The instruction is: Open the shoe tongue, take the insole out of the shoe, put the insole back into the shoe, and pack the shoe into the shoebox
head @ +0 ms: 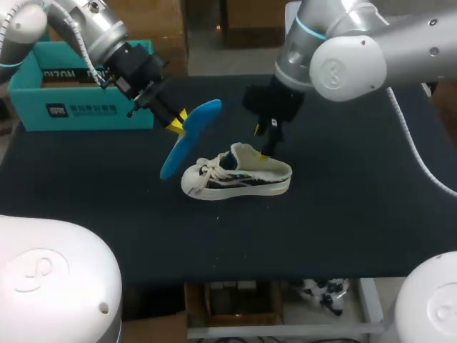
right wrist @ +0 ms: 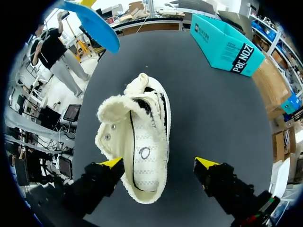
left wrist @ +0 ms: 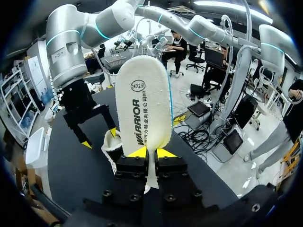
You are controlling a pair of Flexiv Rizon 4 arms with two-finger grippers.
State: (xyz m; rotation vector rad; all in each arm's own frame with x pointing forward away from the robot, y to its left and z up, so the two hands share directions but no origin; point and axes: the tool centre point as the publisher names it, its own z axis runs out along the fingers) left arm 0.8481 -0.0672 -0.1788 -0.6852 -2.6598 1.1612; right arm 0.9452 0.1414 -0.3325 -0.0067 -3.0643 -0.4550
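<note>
A white low-cut shoe (head: 239,175) stands upright in the middle of the black table (head: 343,214), toe toward the left. My left gripper (head: 177,121) is shut on the blue insole (head: 189,137), held in the air to the left of and above the shoe. In the left wrist view the insole (left wrist: 143,109) shows its white underside, pinched near its middle between the yellow tips. My right gripper (head: 268,143) hangs open just over the shoe's heel collar; in the right wrist view the shoe (right wrist: 139,151) lies ahead of its fingers (right wrist: 111,163), one at the shoe's edge, the other well apart.
A teal shoebox (head: 82,89) stands open at the table's back left, also visible as the shoebox (right wrist: 227,42) in the right wrist view. Bare black table lies in front of and to the right of the shoe.
</note>
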